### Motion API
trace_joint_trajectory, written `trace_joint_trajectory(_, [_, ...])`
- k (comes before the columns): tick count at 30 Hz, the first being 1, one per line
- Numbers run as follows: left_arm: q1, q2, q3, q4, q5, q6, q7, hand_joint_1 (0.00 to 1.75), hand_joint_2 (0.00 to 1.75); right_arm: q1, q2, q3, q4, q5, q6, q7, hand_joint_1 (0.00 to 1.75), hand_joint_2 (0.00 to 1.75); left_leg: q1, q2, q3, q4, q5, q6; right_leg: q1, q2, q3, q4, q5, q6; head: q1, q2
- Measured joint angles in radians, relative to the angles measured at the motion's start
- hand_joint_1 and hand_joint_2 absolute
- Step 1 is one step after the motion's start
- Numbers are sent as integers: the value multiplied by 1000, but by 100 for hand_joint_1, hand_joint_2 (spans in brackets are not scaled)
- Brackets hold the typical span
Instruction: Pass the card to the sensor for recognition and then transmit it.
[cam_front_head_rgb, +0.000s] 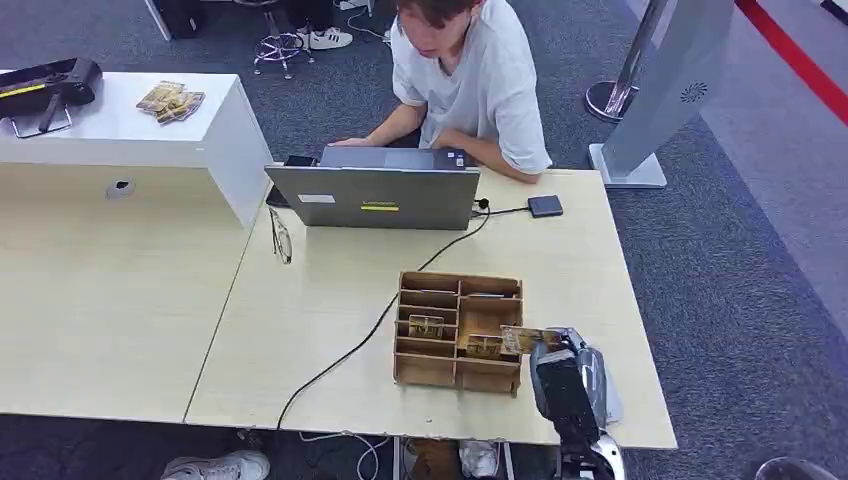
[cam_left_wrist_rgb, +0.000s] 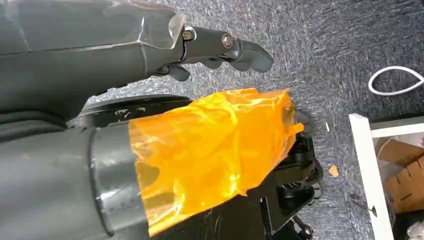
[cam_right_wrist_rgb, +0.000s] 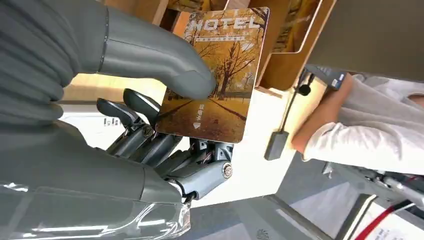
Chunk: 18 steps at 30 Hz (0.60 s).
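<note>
the table (cam_front_head_rgb: 300, 300) carries a laptop (cam_front_head_rgb: 372, 196), where a person (cam_front_head_rgb: 470, 80) sits, and a wooden box (cam_front_head_rgb: 458, 332) near the front edge. the right hand (cam_front_head_rgb: 562, 378) pinches the card (cam_right_wrist_rgb: 216, 75) between thumb and fingers, just beside the box's right side. the left hand (cam_left_wrist_rgb: 220, 47) hangs over carpet, fingers open and holding nothing.
</note>
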Motion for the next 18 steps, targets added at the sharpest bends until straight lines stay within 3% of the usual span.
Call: trace_joint_trajectory(18, [0,0,-1,0,0,0,1,0,0,0,3,-23,21,-4,0,0,175,175,0,0,0,0,0,0,0,0,0,0,0,0,0,0])
